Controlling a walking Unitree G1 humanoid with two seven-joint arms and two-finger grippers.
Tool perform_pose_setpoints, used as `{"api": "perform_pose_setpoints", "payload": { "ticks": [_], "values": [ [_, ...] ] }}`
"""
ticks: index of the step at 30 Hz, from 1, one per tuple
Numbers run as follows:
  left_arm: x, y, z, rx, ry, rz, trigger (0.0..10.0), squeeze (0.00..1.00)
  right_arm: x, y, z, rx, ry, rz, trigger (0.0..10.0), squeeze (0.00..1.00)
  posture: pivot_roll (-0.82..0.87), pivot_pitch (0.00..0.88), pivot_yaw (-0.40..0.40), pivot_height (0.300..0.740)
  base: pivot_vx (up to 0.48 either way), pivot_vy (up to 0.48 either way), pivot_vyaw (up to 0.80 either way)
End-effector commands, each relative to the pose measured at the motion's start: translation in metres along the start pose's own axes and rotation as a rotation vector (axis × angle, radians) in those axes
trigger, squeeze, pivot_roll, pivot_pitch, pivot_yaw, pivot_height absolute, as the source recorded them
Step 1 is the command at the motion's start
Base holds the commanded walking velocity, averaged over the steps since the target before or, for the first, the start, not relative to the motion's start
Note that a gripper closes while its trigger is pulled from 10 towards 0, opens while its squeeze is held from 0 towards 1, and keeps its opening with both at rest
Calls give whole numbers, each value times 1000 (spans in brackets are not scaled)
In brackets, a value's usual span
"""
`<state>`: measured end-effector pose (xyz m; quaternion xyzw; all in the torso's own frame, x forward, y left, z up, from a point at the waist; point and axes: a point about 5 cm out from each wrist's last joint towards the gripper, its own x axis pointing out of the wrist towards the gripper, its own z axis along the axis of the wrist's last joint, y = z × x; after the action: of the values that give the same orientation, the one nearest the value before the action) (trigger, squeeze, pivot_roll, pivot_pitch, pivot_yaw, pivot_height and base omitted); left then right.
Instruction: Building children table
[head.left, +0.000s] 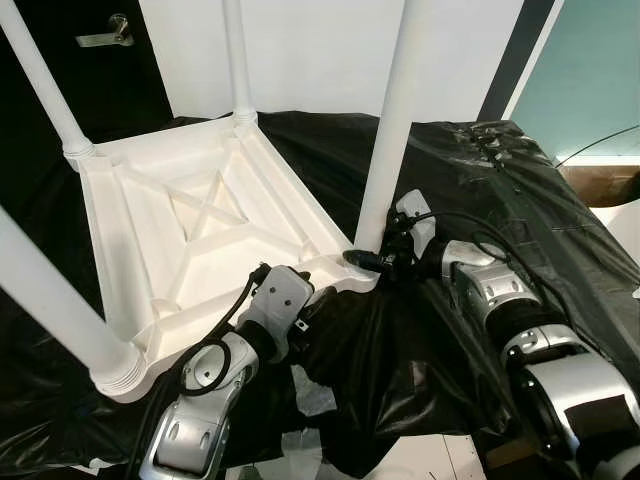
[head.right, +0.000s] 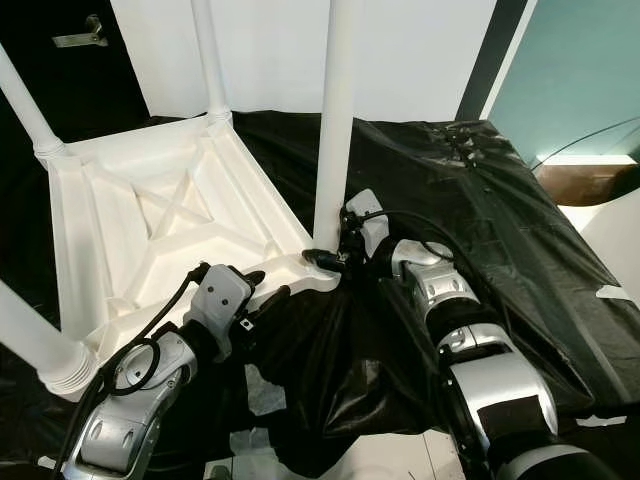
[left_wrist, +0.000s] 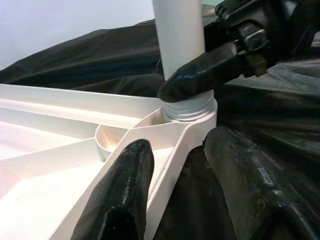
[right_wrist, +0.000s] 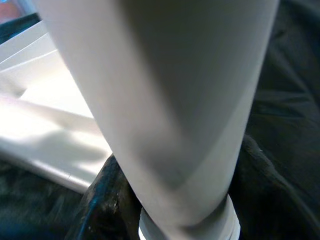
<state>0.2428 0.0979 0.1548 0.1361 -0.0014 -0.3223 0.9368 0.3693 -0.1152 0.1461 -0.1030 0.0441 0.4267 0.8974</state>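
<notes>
- The tabletop (head.left: 190, 230) lies upside down on the black sheet (head.left: 480, 190), its ribbed underside with a cross brace facing up at me.
- All four corners carry a white leg standing up from a socket, so I judge I am on the last leg (head.left: 393, 120), at the corner nearest my right arm.
- My right gripper (head.left: 372, 260) is clenched on that leg's foot, just above the threaded collar that sits in the corner socket; in the left wrist view one of its fingers (left_wrist: 200, 70) wraps the leg right over the collar.
- My left gripper (left_wrist: 182, 185) is at the tabletop's near edge, just beside the same corner. Its fingers straddle the rim, one inside and one outside; I cannot tell whether they press the rim or stand loose around it.
- The thread rings at the collar are not quite buried in the socket, so I judge the leg is not fully home.
- Next move, as I read it: twist the leg further while my left side steadies the rim, keeping the leg upright so the thread does not cross.
- The plastic looks smooth, stiff and light; the sheet beneath is slick and crumpled, so the top could slide when I turn.
</notes>
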Motion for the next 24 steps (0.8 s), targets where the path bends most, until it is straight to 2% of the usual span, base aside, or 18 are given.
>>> {"api": "perform_pose_setpoints", "payload": {
  "ticks": [1, 4, 5, 6, 12, 13, 15, 18, 19, 21, 24],
  "values": [
    [0, -1, -2, -10, 4, 30, 10000, 0, -3, 2, -19, 33, 74, -64, 10000, 0, 128, 31, -86, 740, 0, 0, 0],
    [1, -3, -2, -13, 5, 27, 10000, 0, 0, 8, -24, 110, 67, -192, 10000, 0, 123, 37, -83, 740, 0, 0, 0],
    [1, -3, -2, -13, 5, 27, 10000, 0, 0, 8, -24, 110, 67, -192, 10000, 0, 123, 37, -83, 740, 0, 0, 0],
    [1, -3, -2, -15, 6, 27, 10000, 0, 2, 13, -26, 139, 60, -260, 10000, 0, 121, 40, -81, 740, 0, 0, 0],
    [0, -3, -3, -15, 8, 26, 10000, 0, 3, 24, -31, 196, 61, -340, 10000, 0, 117, 40, -77, 740, 0, 0, 0],
    [0, -4, -3, -15, 7, 24, 10000, 0, 3, 29, -32, 224, 60, -406, 10000, 0, 117, 40, -77, 740, 0, 0, 0],
    [0, -4, -3, -15, 7, 24, 10000, 0, 3, 29, -32, 224, 60, -406, 10000, 0, 117, 40, -77, 740, 0, 0, 0],
    [1, -6, -2, -22, 2, 18, 10000, 0, 3, 45, -31, 292, 41, -577, 10000, 0, 112, 33, -86, 740, 0, 0, 0],
    [1, -6, -2, -22, 2, 18, 10000, 0, 3, 45, -31, 292, 41, -577, 10000, 0, 112, 33, -86, 740, 0, 0, 0],
    [2, -8, -3, -22, 3, 16, 10000, 0, 6, 59, -32, 328, 42, -567, 10000, 0, 115, 29, -90, 740, 0, 0, 0],
    [2, -8, -3, -24, 3, 15, 10000, 0, 6, 62, -25, 331, 3, -550, 10000, 0, 113, 27, -87, 740, 0, 0, 0]
  ]
}}
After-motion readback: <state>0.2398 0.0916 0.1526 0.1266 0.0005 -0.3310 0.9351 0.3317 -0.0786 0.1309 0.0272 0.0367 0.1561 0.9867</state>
